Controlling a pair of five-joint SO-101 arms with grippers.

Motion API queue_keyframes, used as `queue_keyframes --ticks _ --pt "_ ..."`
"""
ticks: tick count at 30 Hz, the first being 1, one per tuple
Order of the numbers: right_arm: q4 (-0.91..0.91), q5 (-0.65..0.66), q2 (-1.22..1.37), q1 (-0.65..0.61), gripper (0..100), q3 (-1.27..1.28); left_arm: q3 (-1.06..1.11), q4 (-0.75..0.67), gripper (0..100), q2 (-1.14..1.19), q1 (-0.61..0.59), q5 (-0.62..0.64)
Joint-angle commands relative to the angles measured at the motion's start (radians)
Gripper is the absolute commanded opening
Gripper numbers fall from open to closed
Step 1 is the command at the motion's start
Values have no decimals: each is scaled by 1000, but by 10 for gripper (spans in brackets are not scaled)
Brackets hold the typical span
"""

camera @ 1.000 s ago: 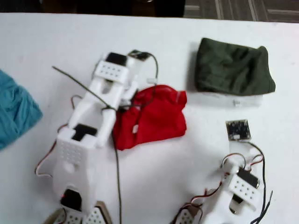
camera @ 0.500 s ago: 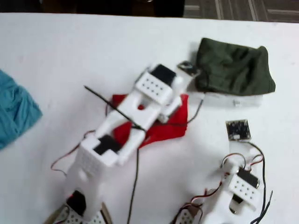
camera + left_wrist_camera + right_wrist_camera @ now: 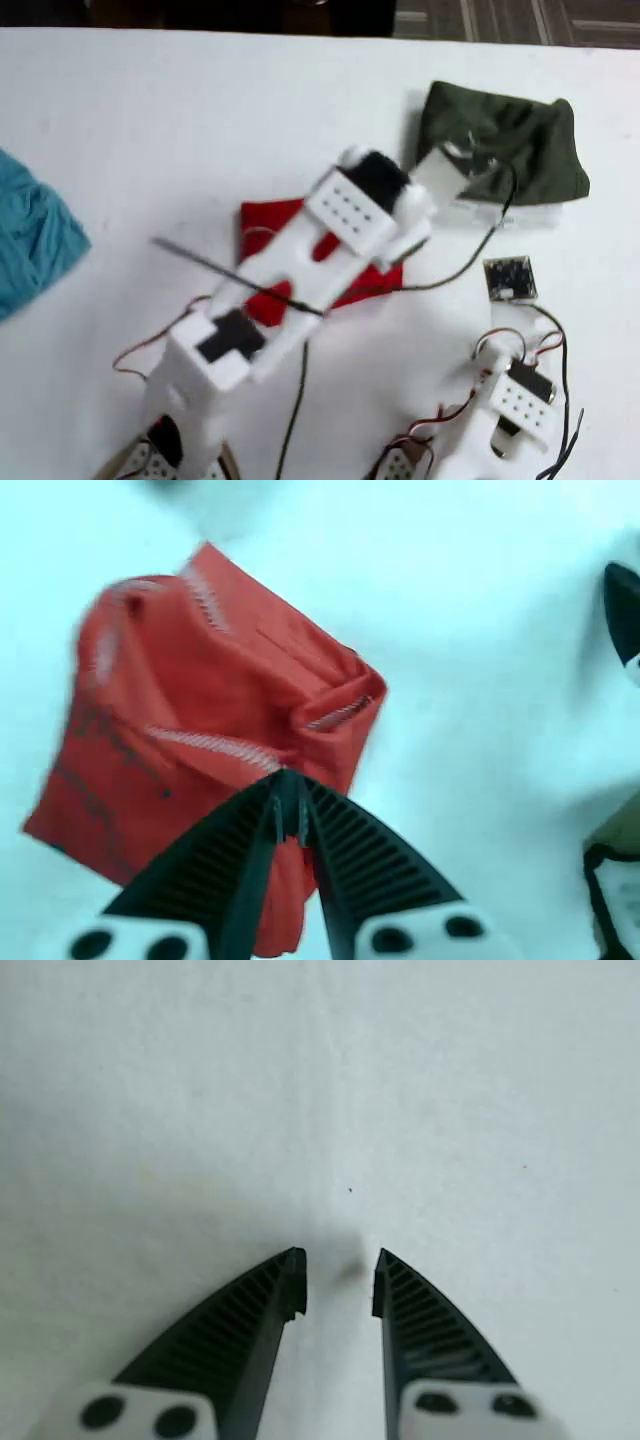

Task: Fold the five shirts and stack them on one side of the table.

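Left gripper (image 3: pixel 290 785): two black ridged fingers (image 3: pixel 210 860) pressed together at the tips, no gap there. Tips right over the near edge of the red cloth shirt (image 3: pixel 190 710) in the left wrist view. Bit of red cloth in the slit lower down between the fingers; cannot tell if any cloth pinched. Red shirt folded into a rough square with white seams showing, lying on the white table (image 3: pixel 480 630), in the left and middle of that frame.

In the high view, from the left: crumpled teal cloth shirt (image 3: pixel 30 240) at the left edge of the frame, well apart from everything else. Next, big white left arm (image 3: pixel 290 270) slanting from the bottom left up toward the middle right, right over the red shirt (image 3: pixel 262 222). Red cloth peeking out on both sides of the arm, in the middle of the frame. Thin black cable (image 3: pixel 296 400) trailing down from the arm to the bottom edge. Then dark green cloth shirt (image 3: pixel 520 140), folded into a thick bundle, at the upper right, with the far end of the left arm overlapping its left edge. Right arm (image 3: pixel 515 400), small and white, tucked in the lower right corner, well apart from all the shirts.

Right gripper (image 3: pixel 340 1265): black fingers a little way open, nothing between them, just bare white table below.
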Motion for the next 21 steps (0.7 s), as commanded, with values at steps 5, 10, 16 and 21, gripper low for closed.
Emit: queue_keyframes --ticks 5,10,16,21 --pt "-15 0 -24 8 115 -5 260 -91 27 -72 -118 2" --pt "-18 -78 -24 53 115 -14 426 -229 27 -77 -78 2" --pt "-15 -97 -25 176 115 -15 489 -295 27 -72 5 2" --pt "8 -104 -25 203 115 -48 372 -212 28 -129 8 2"
